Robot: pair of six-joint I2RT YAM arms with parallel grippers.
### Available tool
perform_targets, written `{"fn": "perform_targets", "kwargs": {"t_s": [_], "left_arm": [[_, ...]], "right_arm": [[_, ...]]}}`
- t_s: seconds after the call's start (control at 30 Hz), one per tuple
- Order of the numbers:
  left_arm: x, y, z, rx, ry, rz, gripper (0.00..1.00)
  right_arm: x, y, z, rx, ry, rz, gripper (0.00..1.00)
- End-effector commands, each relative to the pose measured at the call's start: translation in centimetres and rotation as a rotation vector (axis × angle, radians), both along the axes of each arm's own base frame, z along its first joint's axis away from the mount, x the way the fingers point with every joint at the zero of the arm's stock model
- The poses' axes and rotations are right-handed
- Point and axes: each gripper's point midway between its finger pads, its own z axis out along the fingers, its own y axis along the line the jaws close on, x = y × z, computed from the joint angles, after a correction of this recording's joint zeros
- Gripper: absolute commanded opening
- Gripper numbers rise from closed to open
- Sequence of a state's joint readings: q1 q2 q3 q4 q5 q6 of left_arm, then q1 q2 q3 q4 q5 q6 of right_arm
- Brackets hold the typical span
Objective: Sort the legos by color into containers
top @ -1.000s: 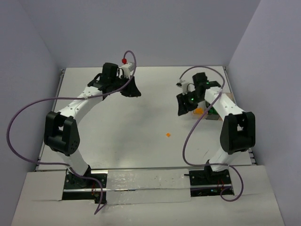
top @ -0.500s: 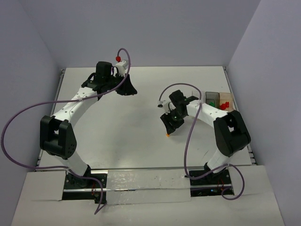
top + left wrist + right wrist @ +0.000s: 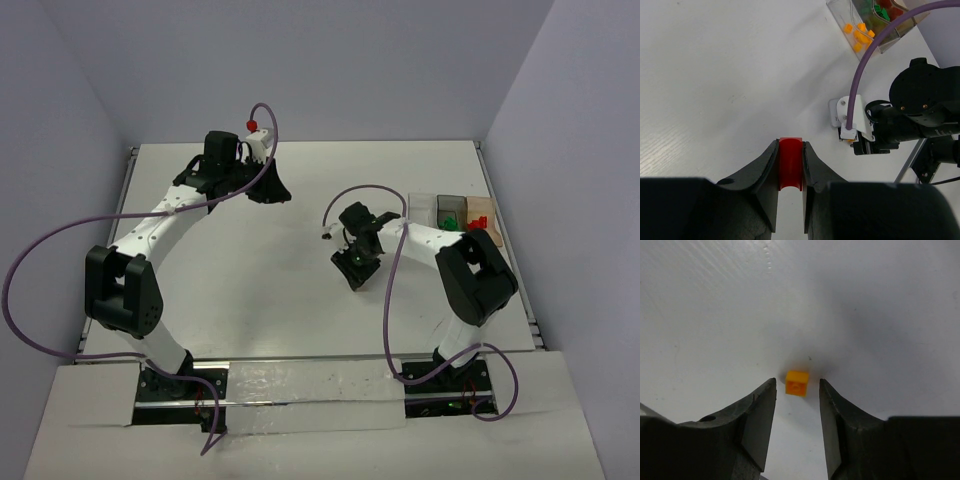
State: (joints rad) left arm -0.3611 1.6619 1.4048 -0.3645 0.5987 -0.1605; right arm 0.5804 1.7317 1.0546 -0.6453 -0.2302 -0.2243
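Observation:
My left gripper [image 3: 790,145] is shut on a red lego [image 3: 790,165] and holds it above the table at the back left [image 3: 272,190]. My right gripper [image 3: 797,382] is open and low over the table, with one orange lego [image 3: 797,383] lying between its fingertips, touching neither. In the top view the right gripper [image 3: 355,272] hides that brick. The three joined clear containers [image 3: 440,203] stand at the right and also show in the left wrist view [image 3: 840,12]. They hold orange bricks [image 3: 860,35], green bricks [image 3: 450,218] and red bricks [image 3: 476,222].
The right arm's wrist and purple cable [image 3: 900,120] lie between my left gripper and the containers. The table's right edge [image 3: 500,240] runs just beyond the containers, with the right wall close behind.
The right gripper has swung from the containers to the left and toward the front, coming down around the orange lego. The left arm shifted slightly left, then stayed still.

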Motion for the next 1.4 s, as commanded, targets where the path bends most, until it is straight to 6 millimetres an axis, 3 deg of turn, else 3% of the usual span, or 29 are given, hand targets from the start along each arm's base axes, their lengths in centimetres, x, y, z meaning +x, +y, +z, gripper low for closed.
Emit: {"fn": "perform_targets", "kwargs": {"t_s": [0.0,0.2,0.3,0.37,0.5,0.63,0.77,0.87,1.13,1.23,1.37], "left_arm": [[0.0,0.1,1.5,-0.004,-0.044,-0.003,0.0],[0.3,0.1,1.4,0.004,-0.048,0.001,0.0],[0.5,0.1,1.2,0.011,-0.047,0.001,0.0],[0.6,0.1,1.1,0.019,-0.049,0.002,0.0],[0.8,0.1,1.2,0.021,-0.057,0.004,0.0],[0.8,-0.3,1.4,0.008,-0.065,-0.007,0.0],[1.0,-0.7,1.4,0.006,-0.073,-0.013,0.0],[1.0,-1.1,1.6,-0.002,-0.072,-0.021,0.0],[0.8,-1.7,1.8,-0.012,-0.062,-0.027,0.0],[0.6,-1.9,1.7,-0.02,-0.049,-0.028,0.0],[0.4,-2.3,1.3,-0.034,-0.017,-0.034,0.0]], "right_arm": [[1.6,-0.2,-0.2,-0.041,-0.077,-0.017,0.4],[1.8,-0.5,0.6,-0.053,-0.118,-0.015,0.17],[2.6,-0.3,2.7,-0.017,-0.152,-0.019,0.06],[3.8,-0.8,5.4,0.033,-0.178,-0.046,0.02],[9.2,-4.3,12.0,0.161,-0.252,-0.194,0.0],[13.0,-9.9,15.5,0.118,-0.368,-0.314,0.0],[15.5,-15.2,15.9,0.04,-0.405,-0.419,0.0],[16.2,-16.8,15.2,0.013,-0.38,-0.474,0.0],[17.3,-18.2,12.4,-0.037,-0.314,-0.529,0.06],[17.4,-18.0,11.6,-0.034,-0.294,-0.53,0.14],[17.5,-18.0,10.7,-0.039,-0.267,-0.537,0.33]]}}
